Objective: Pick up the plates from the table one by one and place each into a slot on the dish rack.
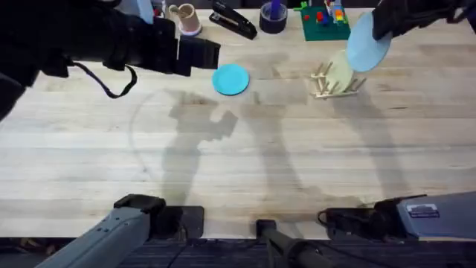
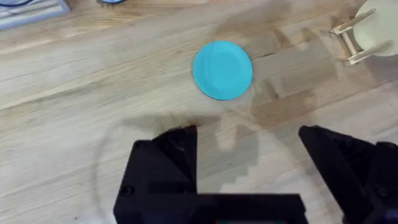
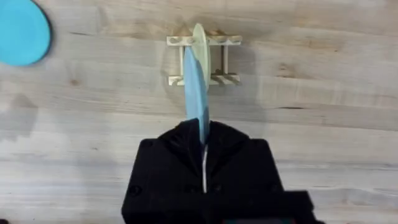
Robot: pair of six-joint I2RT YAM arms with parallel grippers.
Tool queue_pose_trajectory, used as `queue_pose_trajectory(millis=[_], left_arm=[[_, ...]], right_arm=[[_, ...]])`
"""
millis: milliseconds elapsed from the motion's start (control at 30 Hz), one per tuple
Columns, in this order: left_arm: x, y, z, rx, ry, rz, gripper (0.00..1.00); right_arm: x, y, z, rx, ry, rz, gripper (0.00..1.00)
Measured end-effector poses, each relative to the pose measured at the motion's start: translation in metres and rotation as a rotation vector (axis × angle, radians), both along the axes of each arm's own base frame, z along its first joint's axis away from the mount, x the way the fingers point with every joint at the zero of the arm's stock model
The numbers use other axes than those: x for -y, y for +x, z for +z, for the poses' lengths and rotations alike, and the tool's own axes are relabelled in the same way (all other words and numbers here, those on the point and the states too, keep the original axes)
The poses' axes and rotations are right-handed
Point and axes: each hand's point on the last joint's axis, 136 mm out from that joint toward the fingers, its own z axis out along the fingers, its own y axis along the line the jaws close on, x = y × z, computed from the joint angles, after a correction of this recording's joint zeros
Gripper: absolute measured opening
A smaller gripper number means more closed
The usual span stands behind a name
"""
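Observation:
A brighter teal plate (image 1: 230,79) (image 2: 222,70) (image 3: 22,31) lies flat on the table (image 1: 238,164). My left gripper (image 1: 199,56) (image 2: 249,140) hovers just left of it, open, with nothing between its fingers (image 2: 177,146). My right gripper (image 1: 387,26) (image 3: 202,134) is shut on the pale light-blue plate (image 1: 367,46) (image 3: 196,93), held on edge in the air above the dish rack (image 1: 335,83) (image 3: 204,59) (image 2: 351,40). A cream-yellow plate (image 1: 339,68) (image 3: 200,36) stands in one slot of the rack.
Along the far edge stand a cup (image 1: 186,18), a black stapler (image 1: 234,20), a dark pen cup (image 1: 273,16) and a green baseplate with bricks (image 1: 325,21). A clear tray (image 2: 31,9) sits far left. Bare wood stretches across the near half.

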Motion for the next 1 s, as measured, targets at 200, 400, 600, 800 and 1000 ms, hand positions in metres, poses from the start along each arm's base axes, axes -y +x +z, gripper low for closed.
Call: queue_pose_trajectory(millis=[200,400,600,800,1000], left_arm=[[0.000,0.000,0.000,0.000,0.000,0.000,0.995],[0.000,0.000,0.000,0.000,0.000,0.000,0.996],[0.000,0.000,0.000,0.000,0.000,0.000,0.996],[0.000,0.000,0.000,-0.001,0.000,0.000,0.994],[0.000,-0.001,-0.001,-0.003,0.001,0.000,0.995]], right_arm=[[-0.004,0.007,-0.016,-0.047,-0.007,0.007,0.030],[-0.006,0.016,-0.035,-0.100,-0.014,0.011,0.030],[-0.009,0.030,-0.049,-0.107,-0.015,0.012,0.030],[-0.011,0.040,-0.051,-0.083,-0.012,0.013,0.030],[-0.012,0.045,-0.063,-0.107,-0.015,0.014,0.029]])
